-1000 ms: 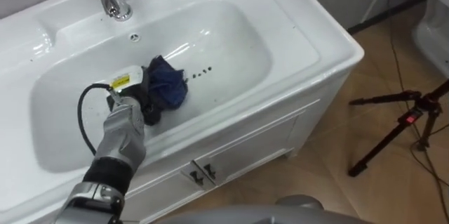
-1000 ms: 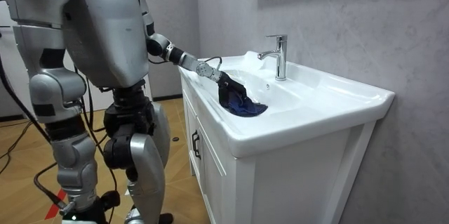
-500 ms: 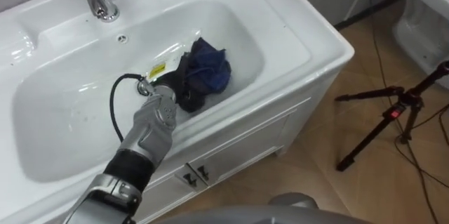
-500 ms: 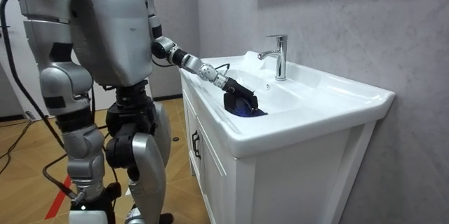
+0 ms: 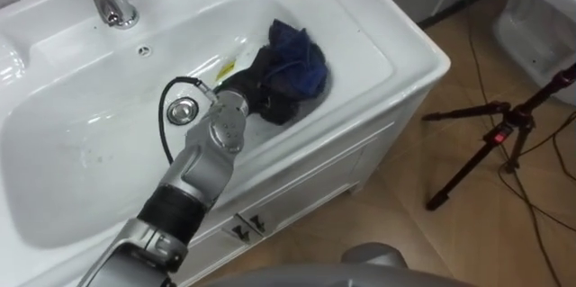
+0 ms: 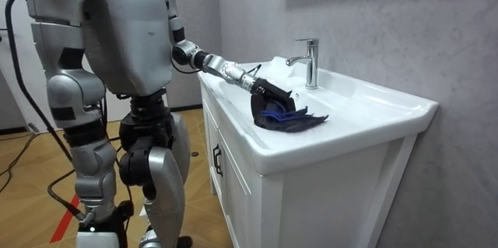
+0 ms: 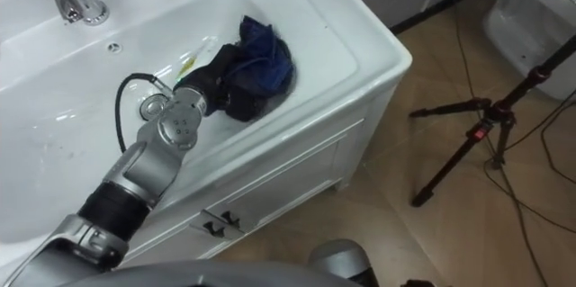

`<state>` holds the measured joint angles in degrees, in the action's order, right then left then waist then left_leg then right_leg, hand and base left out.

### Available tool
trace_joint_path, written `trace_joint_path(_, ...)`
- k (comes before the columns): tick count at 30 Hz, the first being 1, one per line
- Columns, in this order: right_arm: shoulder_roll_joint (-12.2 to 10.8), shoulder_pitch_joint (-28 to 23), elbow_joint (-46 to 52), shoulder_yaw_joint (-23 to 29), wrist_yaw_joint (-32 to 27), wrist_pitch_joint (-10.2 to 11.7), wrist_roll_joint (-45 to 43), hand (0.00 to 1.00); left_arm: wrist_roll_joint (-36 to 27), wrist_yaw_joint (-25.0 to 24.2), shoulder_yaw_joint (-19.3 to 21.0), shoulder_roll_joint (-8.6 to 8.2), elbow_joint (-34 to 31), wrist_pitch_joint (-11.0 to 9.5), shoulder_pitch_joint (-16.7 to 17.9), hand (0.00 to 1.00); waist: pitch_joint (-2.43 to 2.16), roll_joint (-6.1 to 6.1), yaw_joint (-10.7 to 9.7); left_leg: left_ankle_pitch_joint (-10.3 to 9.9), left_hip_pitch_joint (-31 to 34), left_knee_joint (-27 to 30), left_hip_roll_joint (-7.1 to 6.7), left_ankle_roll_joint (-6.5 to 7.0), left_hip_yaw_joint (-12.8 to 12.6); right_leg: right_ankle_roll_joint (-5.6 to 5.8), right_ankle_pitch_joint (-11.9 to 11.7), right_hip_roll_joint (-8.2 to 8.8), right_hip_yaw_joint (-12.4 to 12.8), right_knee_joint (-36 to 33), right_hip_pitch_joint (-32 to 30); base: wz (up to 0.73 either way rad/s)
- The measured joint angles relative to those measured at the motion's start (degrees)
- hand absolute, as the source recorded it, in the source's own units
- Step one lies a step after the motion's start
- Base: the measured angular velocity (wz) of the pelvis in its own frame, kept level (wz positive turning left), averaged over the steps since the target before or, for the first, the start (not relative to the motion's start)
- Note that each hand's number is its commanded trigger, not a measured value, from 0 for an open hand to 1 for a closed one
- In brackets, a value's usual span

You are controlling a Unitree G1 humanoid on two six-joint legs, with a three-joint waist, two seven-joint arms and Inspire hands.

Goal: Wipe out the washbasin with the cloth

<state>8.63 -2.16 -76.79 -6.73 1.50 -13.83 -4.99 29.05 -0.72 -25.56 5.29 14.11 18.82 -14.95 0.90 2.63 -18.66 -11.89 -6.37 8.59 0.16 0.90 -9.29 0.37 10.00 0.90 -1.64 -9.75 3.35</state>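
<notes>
Dragging cloth rightward across basin

Black tripod on wooden floor

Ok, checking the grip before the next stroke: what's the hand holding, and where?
The left hand is holding the blue cloth at its dark near end.

White basin, blue cloth inside, right end
</notes>
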Motion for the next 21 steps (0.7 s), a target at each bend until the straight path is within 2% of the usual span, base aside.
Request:
trace_joint_path(4,-0.2,-0.4,-0.1,0.1,0.1,0.0,-1.5,0.00,3.2,-0.9,0.0,-0.05,0.1,0.0,-1.2,1.00,0.57,0.67,-0.2,0.0,0.1,0.0,0.00,0.00,0.0,-0.06,-0.2,-0.09,-0.1,-0.1,-0.1,0.00)
trace_joint_path(8,-0.3,-1.1,0.1,0.9,0.6,-0.1,-2.7,0.00,7.5,-1.2,0.3,-0.26,1.8,-0.1,-1.2,1.00,0.70,0.49,0.0,0.0,-0.2,0.0,0.21,0.00,-0.2,-0.24,-0.3,-0.48,0.7,-0.1,0.0,-0.06)
trace_joint_path(11,-0.3,-0.9,0.5,1.2,0.7,-1.2,-3.1,0.00,12.7,-1.3,0.1,-0.11,4.5,0.0,-1.0,1.00,0.79,0.30,0.1,0.0,-0.4,0.0,0.24,0.00,-0.3,-0.25,-0.3,-0.66,1.5,-0.1,-0.1,-0.08)
trace_joint_path(14,-0.3,-1.5,0.8,1.6,1.6,-1.3,-4.6,0.00,18.9,-1.5,0.7,-0.08,7.9,0.0,1.2,1.00,0.96,-0.22,0.3,0.0,-1.4,-0.2,0.27,0.00,-0.3,-0.28,-0.3,-0.79,1.9,0.0,0.5,-0.08)
trace_joint_path(16,-0.3,-2.3,0.7,1.9,2.0,-1.5,-4.5,0.00,24.2,0.0,3.0,-0.08,12.1,-0.2,3.6,1.00,0.68,-1.07,1.4,0.0,-2.4,-0.4,0.33,-0.01,-0.2,-0.47,0.0,-1.01,2.7,0.0,1.7,-0.14)
trace_joint_path(20,-0.2,-3.0,1.3,3.3,2.0,-2.6,-4.2,0.00,26.1,4.1,7.4,0.50,18.5,-1.6,5.2,1.00,0.03,-2.04,3.7,0.0,-3.2,-0.6,0.37,-0.01,-0.1,-0.50,0.1,-1.13,2.7,0.0,1.8,-0.04)
trace_joint_path(21,-0.1,-3.3,1.5,4.1,1.7,-2.5,-4.3,0.00,27.2,5.7,8.6,0.98,19.4,-1.8,6.6,1.00,-0.41,-2.23,3.9,0.0,-3.4,-0.9,0.36,-0.01,0.0,-0.54,0.1,-1.14,2.5,0.1,2.3,0.00)
